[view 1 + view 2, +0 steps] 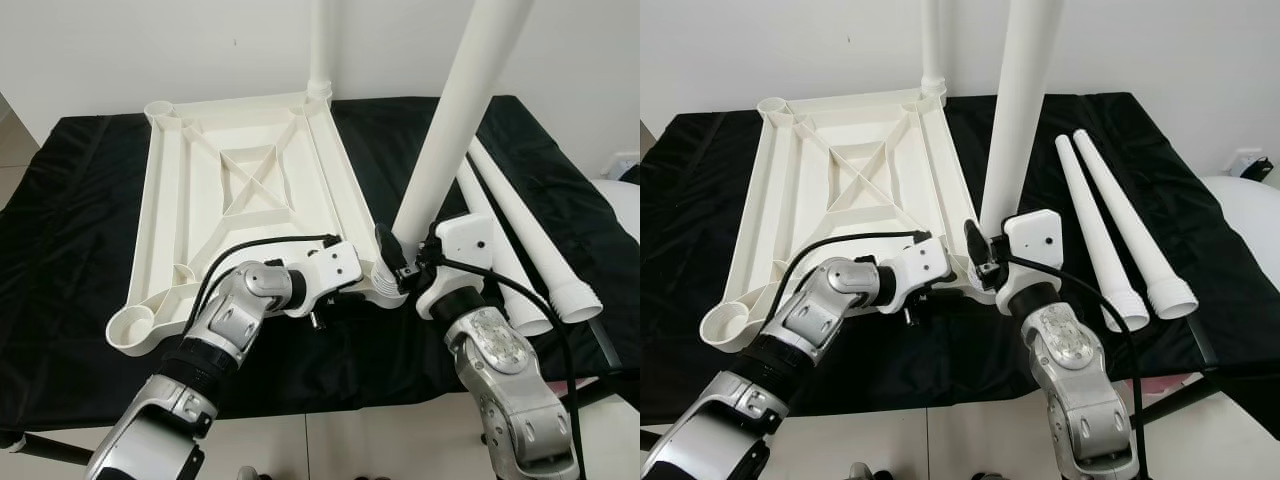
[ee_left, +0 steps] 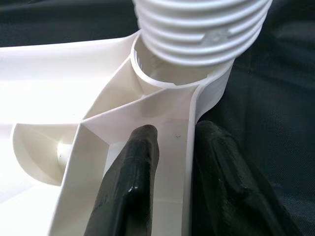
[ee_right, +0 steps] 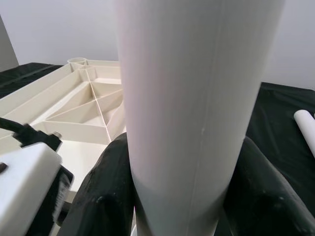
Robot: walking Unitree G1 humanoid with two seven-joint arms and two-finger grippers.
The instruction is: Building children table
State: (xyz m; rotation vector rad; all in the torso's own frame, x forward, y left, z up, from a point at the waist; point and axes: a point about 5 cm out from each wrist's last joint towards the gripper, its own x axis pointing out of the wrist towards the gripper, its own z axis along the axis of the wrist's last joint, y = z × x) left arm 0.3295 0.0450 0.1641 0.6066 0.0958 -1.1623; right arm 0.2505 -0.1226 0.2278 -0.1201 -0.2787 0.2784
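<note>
a: where the black cloth (image 1: 90, 200) covers the work surface, what lies on it?

b: the white tabletop (image 1: 250, 190) lies upside down, its ribbed underside facing up, with a round socket at each corner. one leg (image 1: 320, 45) already stands upright in the far right corner socket.

a: and the right gripper (image 1: 405, 262)?

b: it is clenched around a second white leg (image 1: 455, 115), near that leg's lower end. the right wrist view has a black finger (image 3: 106, 194) pressed on each side of the smooth tube. the leg stands tilted, its top leaning right, and its lower end is at the near right corner socket (image 2: 162, 73).

a: is it seated in the socket?

b: the left wrist view shows the threaded end (image 2: 202, 29) just above the socket's rim, at its mouth; whether the threads have caught, i cannot tell.

a: what about the left gripper (image 1: 370, 283)?

b: it is open around the tabletop's near edge wall just left of that same socket. in the left wrist view one finger (image 2: 133, 182) lies inside the rim and the other outside, against the cloth, with the thin white wall between them.

a: anything else on the cloth?

b: two more loose legs (image 1: 1120, 225) lie side by side to the right of the tabletop, thin ends far, threaded ends near.
</note>
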